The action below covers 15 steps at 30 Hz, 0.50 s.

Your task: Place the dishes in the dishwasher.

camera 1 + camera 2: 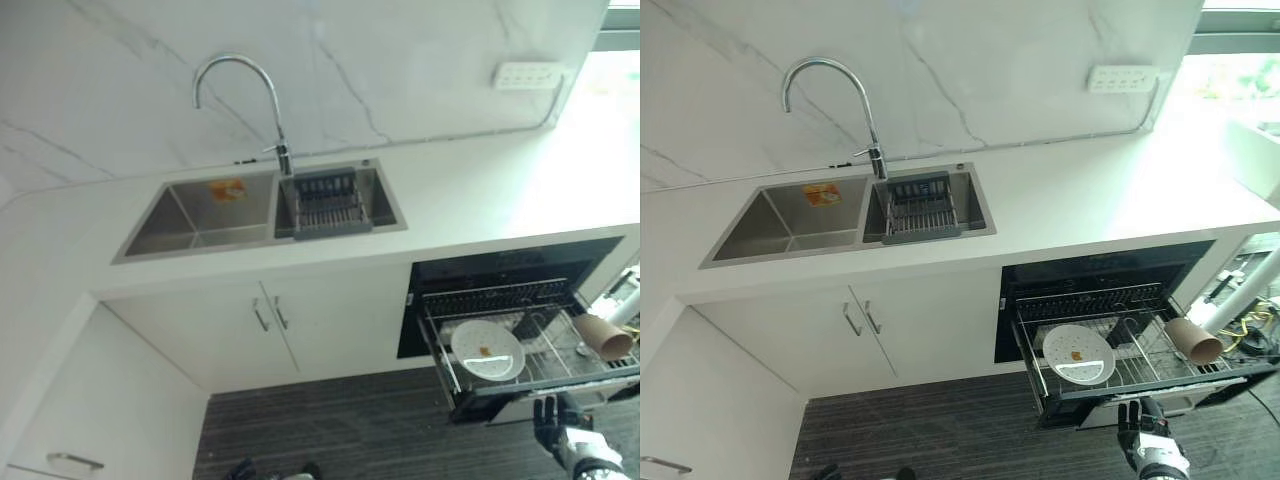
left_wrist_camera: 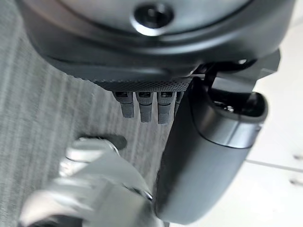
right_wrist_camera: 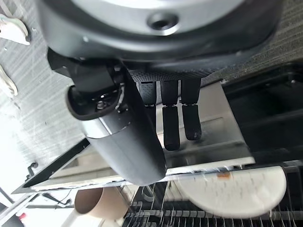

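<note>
A long white stone counter [image 1: 1110,200] is seen well above and beyond the right hand [image 1: 1137,428], with a double stainless-steel sink [image 1: 790,225] set into it far to that hand's left, under a tall curved chrome tap [image 1: 830,90]. A dark wire draining basket [image 1: 921,212] is held in the sink's nearer bowl. Directly in front of the right hand, just past its fingertips, the pulled-out wire rack of the built-in black dishwasher [image 1: 1140,350] is found. On the rack, a round white plate [image 1: 1078,354] marked with a small orange spot is laid leaning, just beyond the hand and slightly to its left. A brown paper cup [image 1: 1193,341] is laid on its side further right on the same rack. The right hand's fingers [image 3: 171,125] are held straight and close together, with nothing gripped. The left hand [image 2: 147,106] is hung over the grey striped floor [image 2: 38,118]; its fingers appear relaxed and empty, though they are only partly shown.
</note>
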Motion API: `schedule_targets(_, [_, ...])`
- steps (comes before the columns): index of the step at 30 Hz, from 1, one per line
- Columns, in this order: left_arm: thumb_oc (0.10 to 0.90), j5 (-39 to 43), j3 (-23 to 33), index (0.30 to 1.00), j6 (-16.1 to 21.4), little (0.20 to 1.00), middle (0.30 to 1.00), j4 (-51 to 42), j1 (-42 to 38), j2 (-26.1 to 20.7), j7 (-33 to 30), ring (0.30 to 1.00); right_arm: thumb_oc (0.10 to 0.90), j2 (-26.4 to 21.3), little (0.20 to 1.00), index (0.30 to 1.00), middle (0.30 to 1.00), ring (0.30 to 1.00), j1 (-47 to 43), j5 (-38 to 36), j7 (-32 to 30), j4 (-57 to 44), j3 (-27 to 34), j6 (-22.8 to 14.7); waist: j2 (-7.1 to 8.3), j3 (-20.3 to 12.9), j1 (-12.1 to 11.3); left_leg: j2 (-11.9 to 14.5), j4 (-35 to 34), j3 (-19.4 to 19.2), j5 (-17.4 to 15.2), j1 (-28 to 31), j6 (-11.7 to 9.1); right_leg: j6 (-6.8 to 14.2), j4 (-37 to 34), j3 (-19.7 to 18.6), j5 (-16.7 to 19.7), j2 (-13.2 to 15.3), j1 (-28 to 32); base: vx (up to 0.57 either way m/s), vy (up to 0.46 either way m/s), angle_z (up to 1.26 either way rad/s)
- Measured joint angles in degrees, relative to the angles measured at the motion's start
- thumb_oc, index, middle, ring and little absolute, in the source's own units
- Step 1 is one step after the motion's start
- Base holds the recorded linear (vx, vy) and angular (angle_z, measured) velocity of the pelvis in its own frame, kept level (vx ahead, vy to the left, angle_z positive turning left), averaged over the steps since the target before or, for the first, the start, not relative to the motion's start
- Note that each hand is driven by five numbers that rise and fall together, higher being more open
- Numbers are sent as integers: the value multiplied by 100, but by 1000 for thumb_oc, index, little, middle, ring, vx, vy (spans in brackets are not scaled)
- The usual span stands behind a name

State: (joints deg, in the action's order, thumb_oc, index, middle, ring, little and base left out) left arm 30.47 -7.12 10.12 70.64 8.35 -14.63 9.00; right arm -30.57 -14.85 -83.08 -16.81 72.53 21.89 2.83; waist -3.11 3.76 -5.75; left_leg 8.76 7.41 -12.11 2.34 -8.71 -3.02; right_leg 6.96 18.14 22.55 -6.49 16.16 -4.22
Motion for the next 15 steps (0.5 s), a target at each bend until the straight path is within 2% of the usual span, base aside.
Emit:
schedule_targets(3, [800,-33,1,900,-80,900,900,-45,4,1,-14,900,400,-203,300,300,300,300,-22,199,-34,26,-85,128,-14,146,-79,-2,-13,9,3,-23,3,-22,-7,100,11,27,35,-32,-14,20])
schedule_targets(4, [800,-36,-28,900,-156,900,900,-40,114,16,-59,900,400,-404,300,300,300,300,-96,204,-87,40,-124,354,-89,248,-138,-25,22,95,123,-37,32,2,16,163,18,16,106,-37,-40,14])
schedule_targets(6, [800,-34,-55,900,-139,900,900,-97,158,21,-113,900,400,-698,300,300,300,300,-153,209,-140,172,-193,512,-151,335,-239,-90,10,242,200,-100,21,46,47,233,-19,50,123,-28,-40,32])
schedule_targets(11, [800,-35,7,900,-158,900,900,-40,181,10,-216,900,400,-879,300,300,300,300,-483,209,-273,302,-199,492,-188,496,-353,-208,-294,379,185,-223,33,26,-59,555,-2,131,122,-17,-33,40])
schedule_targets(13, [800,-36,-8,900,-213,900,900,-62,244,14,-218,900,400,-1138,300,300,300,300,-780,212,-414,484,-351,500,-301,578,-474,-254,-123,534,204,-326,57,82,-46,788,-6,173,237,3,-30,36])
schedule_targets(15, [800,-34,-91,900,-250,900,900,-112,274,14,-217,900,400,-1292,300,300,300,300,-868,211,-499,487,-540,554,-379,617,-589,-291,-45,638,326,-324,84,115,-10,777,-62,195,287,28,-9,13])
